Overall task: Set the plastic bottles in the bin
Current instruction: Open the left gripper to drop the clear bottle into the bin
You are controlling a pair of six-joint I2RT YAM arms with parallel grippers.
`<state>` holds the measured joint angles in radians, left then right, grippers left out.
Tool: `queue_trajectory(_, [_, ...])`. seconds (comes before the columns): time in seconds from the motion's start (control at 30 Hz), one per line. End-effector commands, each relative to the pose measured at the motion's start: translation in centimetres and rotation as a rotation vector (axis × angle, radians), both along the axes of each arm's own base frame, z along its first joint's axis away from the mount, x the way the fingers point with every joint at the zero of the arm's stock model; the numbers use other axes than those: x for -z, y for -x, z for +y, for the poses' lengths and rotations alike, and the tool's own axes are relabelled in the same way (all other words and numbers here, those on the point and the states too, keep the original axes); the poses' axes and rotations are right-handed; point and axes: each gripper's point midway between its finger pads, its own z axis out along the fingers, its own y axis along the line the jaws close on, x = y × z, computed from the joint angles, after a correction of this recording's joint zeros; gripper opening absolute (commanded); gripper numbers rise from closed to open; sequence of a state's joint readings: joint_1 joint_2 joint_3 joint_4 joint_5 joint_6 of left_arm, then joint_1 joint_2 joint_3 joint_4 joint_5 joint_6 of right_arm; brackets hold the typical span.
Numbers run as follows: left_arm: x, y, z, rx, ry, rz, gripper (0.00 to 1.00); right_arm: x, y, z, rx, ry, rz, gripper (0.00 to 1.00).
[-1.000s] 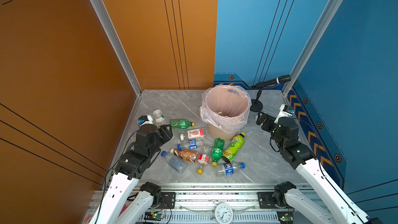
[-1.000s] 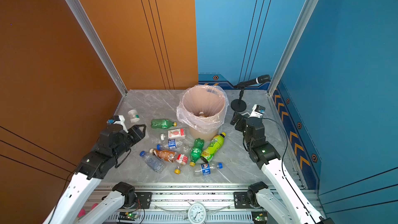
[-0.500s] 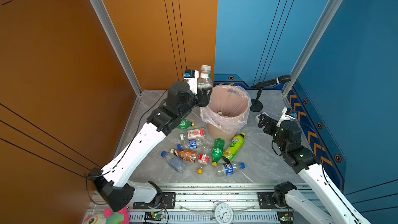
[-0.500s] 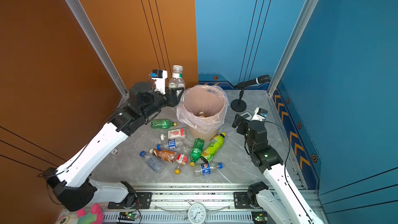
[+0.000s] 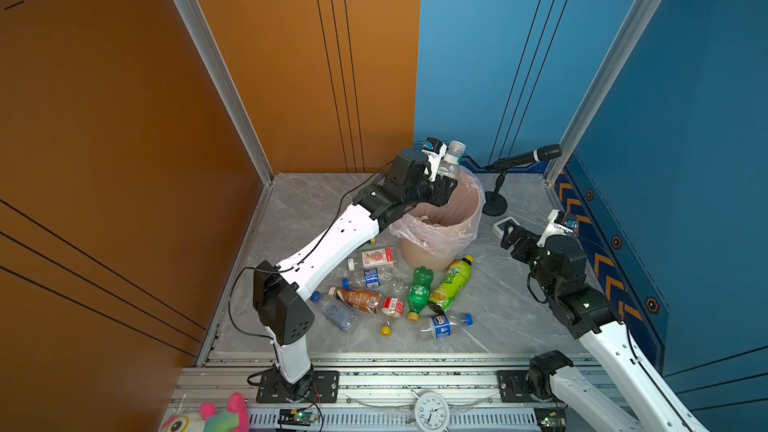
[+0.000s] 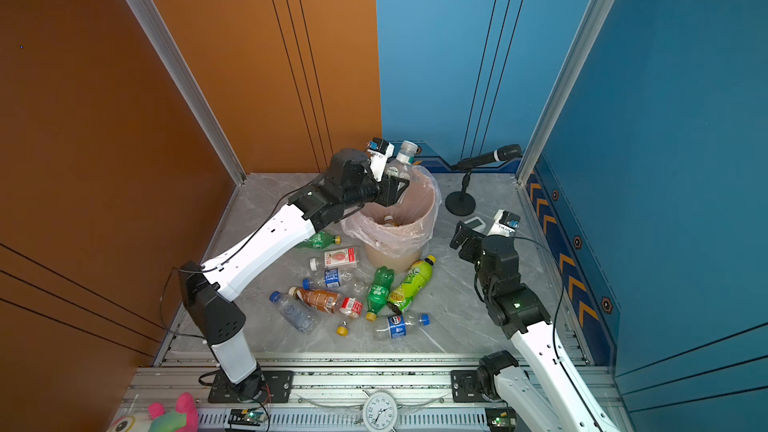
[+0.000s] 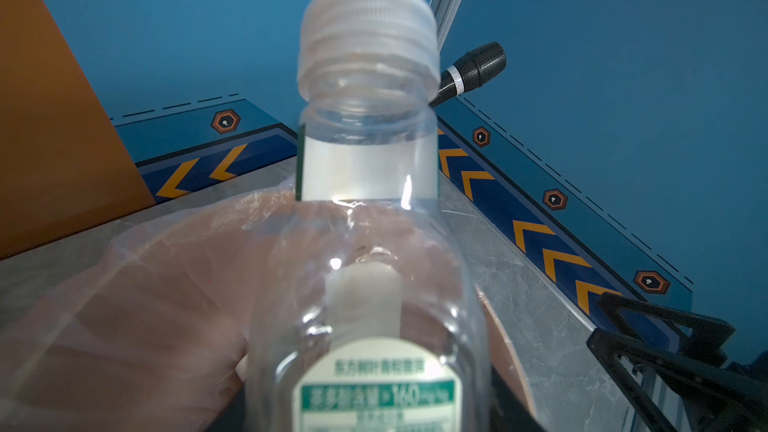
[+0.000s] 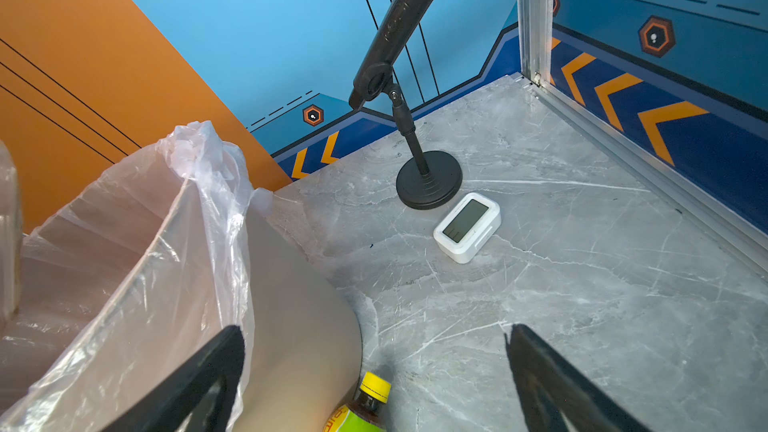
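Your left gripper [image 5: 445, 187] is clamping a clear white-capped bottle [image 5: 453, 157] upright over the far rim of the bin [image 5: 415, 253]. Your right gripper [image 8: 374, 336] is hovering near the bin, fingers spread wide and holding nothing. The other plastic bottles [image 5: 419, 290] are lying scattered on the floor [image 5: 498, 305] in front of the bin.

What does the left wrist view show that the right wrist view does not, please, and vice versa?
Only the left wrist view: the white cap and green-and-white label of the clear bottle, close up. Only the right wrist view: a small white gadget with a screen, the microphone stand's round base, and a green bottle with a yellow cap. Both: the microphone, the bin with its pinkish bag, and the grey floor.
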<state>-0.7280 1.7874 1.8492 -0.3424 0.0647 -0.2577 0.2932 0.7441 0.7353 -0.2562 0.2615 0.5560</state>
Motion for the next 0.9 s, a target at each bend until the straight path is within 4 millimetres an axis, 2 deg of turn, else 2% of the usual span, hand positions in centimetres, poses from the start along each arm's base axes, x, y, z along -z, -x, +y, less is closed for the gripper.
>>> queue_trajectory(0.0, [-2.2,0.7,-0.3,0.029,0.018,-0.040,0.50,1.2,0.4,-0.3,0.008,-0.003,0.035,1.00])
queue_trajectory(0.1, [-1.9,0.7,-0.5,0.035,0.018,-0.032,0.54,1.1,0.3,-0.3,0.005,-0.005,0.033,1.00])
queue_trajectory(0.17, [-1.5,0.8,-0.5,0.037,0.012,-0.022,0.74,1.2,0.3,-0.3,0.005,-0.004,0.034,1.00])
queue_trajectory(0.23, [-1.5,0.9,-0.3,0.032,0.004,-0.025,0.85,1.2,0.3,-0.2,0.002,-0.007,0.035,1.00])
queue_trajectory(0.27, [-1.5,1.0,-0.1,0.027,-0.003,-0.027,0.96,1.2,0.3,-0.2,0.001,-0.010,0.036,1.00])
queue_trajectory(0.3, [-1.6,1.1,0.2,0.020,-0.007,-0.031,1.00,1.3,0.3,-0.1,-0.001,-0.011,0.038,1.00])
queue_trajectory(0.5, [-3.7,3.2,3.3,-0.040,0.019,-0.085,0.98,1.8,0.1,0.1,-0.006,-0.025,0.054,1.00])
queue_trajectory(0.6, [-5.0,5.0,6.2,-0.096,0.061,-0.145,0.97,2.5,0.0,0.3,-0.009,-0.036,0.076,1.00])
queue_trajectory(0.67, [-5.8,6.3,9.0,-0.165,0.098,-0.198,0.98,3.2,-0.1,0.6,-0.018,-0.046,0.098,1.00])
queue_trajectory(0.73, [-5.3,7.6,11.9,-0.242,0.117,-0.222,0.98,3.9,-0.1,0.8,-0.023,-0.057,0.121,1.00])
queue_trajectory(0.8, [-3.4,8.7,15.4,-0.344,0.111,-0.218,0.98,4.8,0.0,1.0,-0.027,-0.075,0.142,1.00])
queue_trajectory(0.87, [0.9,9.7,19.6,-0.489,0.079,-0.178,0.98,5.9,0.1,1.4,-0.033,-0.102,0.170,1.00])
